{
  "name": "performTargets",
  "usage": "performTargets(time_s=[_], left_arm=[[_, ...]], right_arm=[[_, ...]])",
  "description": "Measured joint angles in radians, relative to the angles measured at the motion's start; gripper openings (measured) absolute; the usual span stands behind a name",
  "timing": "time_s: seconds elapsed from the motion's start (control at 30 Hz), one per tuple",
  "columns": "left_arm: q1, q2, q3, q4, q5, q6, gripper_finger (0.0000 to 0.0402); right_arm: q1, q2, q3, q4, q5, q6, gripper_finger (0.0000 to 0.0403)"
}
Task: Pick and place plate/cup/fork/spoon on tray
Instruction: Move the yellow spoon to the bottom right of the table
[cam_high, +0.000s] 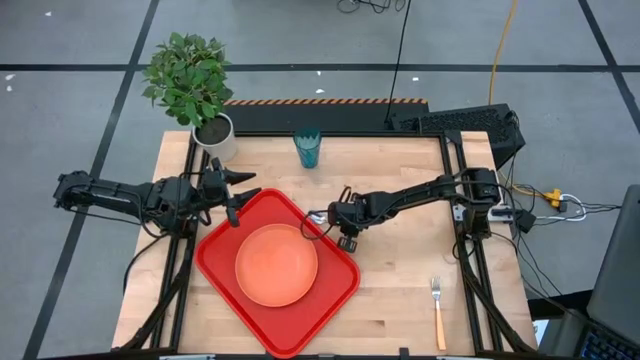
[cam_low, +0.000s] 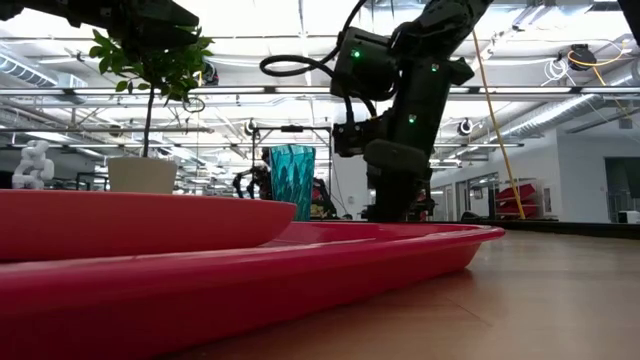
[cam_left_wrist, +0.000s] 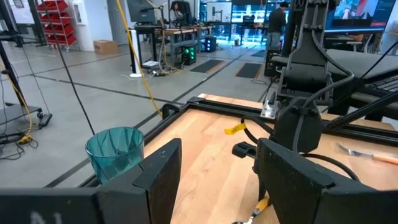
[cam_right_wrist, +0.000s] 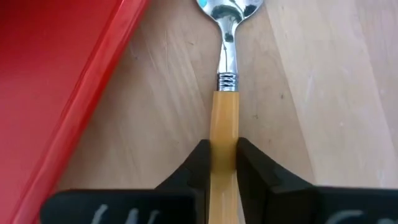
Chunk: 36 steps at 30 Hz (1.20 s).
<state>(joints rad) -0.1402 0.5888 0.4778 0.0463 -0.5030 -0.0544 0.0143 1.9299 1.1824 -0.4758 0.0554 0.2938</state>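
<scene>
Right claw (cam_right_wrist: 222, 163) pinches spoon (cam_right_wrist: 225, 93) handle beside tray (cam_right_wrist: 56, 93)

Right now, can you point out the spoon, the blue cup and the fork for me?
spoon (cam_right_wrist: 224, 134): right wrist view, on its orange handle, just ahead of the fingers.
cup (cam_high: 308, 149): high view, on its open top.
fork (cam_high: 438, 318): high view, on its orange handle.

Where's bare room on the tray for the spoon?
Free: tray floor along the rim nearest the right gripper, beside the plate, and the near corner below the plate. Crowded: the far corner, where the open left gripper hangs. Right gripper is shut on the spoon, just off the tray.
</scene>
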Motion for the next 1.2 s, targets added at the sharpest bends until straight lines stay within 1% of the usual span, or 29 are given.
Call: performTargets(time_s=[0.13, 0.3, 0.47, 0.67, 0.77, 0.87, 0.97, 1.13, 1.2], left_arm=[[0.0, 0.0, 0.0, 0.0, 0.0, 0.0, 0.0214], [0.0, 0.0, 0.0, -0.001, 0.0, 0.0, 0.0214], [0.0, 0.0, 0.001, -0.001, 0.0, -0.001, 0.0214], [0.0, 0.0, 0.001, -0.002, 0.0, -0.001, 0.0214], [0.0, 0.0, 0.001, -0.003, 0.0, -0.002, 0.0214], [0.0, 0.0, 0.001, -0.003, 0.0, -0.002, 0.0214], [0.0, 0.0, 0.001, -0.003, 0.0, -0.006, 0.0214], [0.0, 0.0, 0.001, -0.002, 0.0, -0.012, 0.0214], [0.0, 0.0, 0.001, -0.003, 0.0, -0.012, 0.0214]], right_arm=[[0.0, -0.011, -0.001, -0.032, 0.003, 0.001, 0.0032], [0.002, -0.084, -0.009, -0.075, 0.075, -0.007, 0.0032], [0.0, -0.201, -0.004, -0.11, 0.175, 0.004, 0.0032], [0.024, -0.294, -0.006, -0.119, 0.179, -0.005, 0.0032], [0.066, -0.314, -0.005, -0.113, 0.17, -0.05, 0.0032], [0.11, -0.325, -0.005, -0.119, 0.204, -0.043, 0.0032], [0.127, -0.329, -0.003, -0.199, 0.207, 0.045, 0.0032], [0.147, -0.328, -0.004, -0.515, 0.194, 0.336, 0.0032], [0.168, -0.328, -0.004, -0.613, 0.144, 0.438, 0.0032]])
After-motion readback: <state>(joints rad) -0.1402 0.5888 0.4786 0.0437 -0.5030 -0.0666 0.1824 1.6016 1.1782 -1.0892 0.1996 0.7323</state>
